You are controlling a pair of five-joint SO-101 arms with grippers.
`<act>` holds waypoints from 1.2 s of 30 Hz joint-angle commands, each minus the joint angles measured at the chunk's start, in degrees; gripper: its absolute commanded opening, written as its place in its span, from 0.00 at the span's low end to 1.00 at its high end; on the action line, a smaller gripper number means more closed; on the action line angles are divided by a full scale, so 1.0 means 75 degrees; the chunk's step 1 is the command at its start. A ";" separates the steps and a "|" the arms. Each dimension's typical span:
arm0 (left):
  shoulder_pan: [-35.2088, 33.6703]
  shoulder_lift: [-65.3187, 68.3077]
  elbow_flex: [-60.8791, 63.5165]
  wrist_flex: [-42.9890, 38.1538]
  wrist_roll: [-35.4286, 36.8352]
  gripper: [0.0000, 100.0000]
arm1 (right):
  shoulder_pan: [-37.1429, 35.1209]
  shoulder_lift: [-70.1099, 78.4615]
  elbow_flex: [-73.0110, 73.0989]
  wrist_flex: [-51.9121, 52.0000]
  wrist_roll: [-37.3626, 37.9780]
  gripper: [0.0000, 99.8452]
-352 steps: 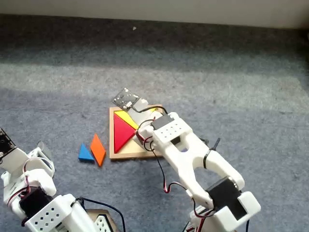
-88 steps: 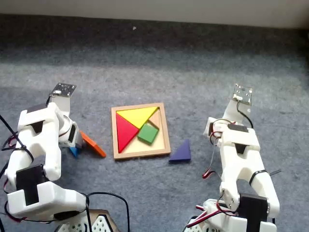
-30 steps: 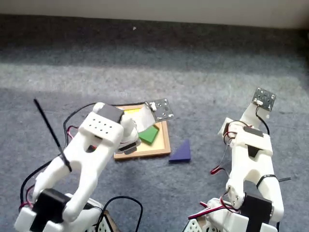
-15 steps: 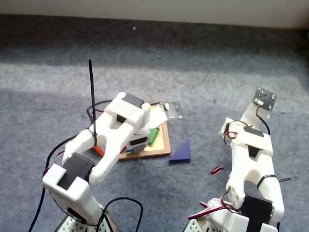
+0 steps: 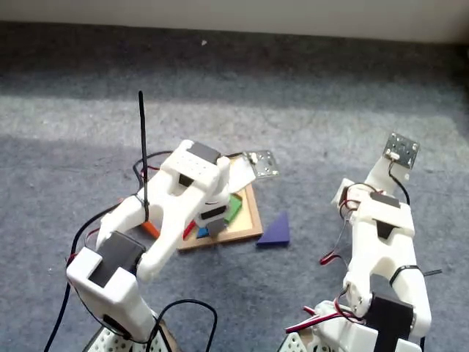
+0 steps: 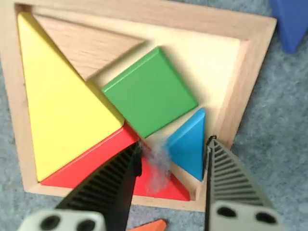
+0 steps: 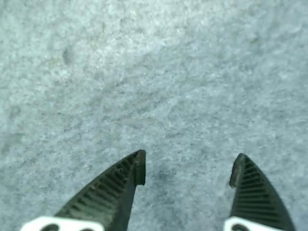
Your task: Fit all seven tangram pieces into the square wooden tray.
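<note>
My left end effector (image 6: 173,144) hangs open over the tray (image 6: 144,12), the blue triangle (image 6: 188,144) lying flat between its jaws with its long edge along the tray's 6 o'clock wall, so a straight lift should clear it.

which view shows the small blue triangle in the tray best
The left wrist view: the small blue triangle lies almost whole and close in the tray, beside the green square. In the high view the left arm covers all but a sliver of it. The right wrist view faces carpet.
</note>
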 commanded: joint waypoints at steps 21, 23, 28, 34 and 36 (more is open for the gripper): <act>-0.0744 -0.3405 0.1834 -0.0457 0.0762 0.24 | 0.0029 -0.0041 -0.0334 -0.0135 -0.0070 0.27; -0.0768 -0.3546 0.2292 -0.0914 0.0867 0.24 | 0.0029 -0.0041 -0.0334 -0.0135 -0.0082 0.27; -0.0779 -0.3546 0.3065 -0.1864 0.0867 0.24 | 0.0029 -0.0041 -0.0334 -0.0135 -0.0082 0.27; -0.0908 -0.3534 0.3651 -0.3153 0.0867 0.24 | 0.0029 -0.0041 -0.0334 -0.0147 -0.0070 0.27; -0.0979 -0.3534 0.3757 -0.3446 0.0867 0.24 | 0.0029 -0.0041 -0.0334 -0.0147 -0.0070 0.27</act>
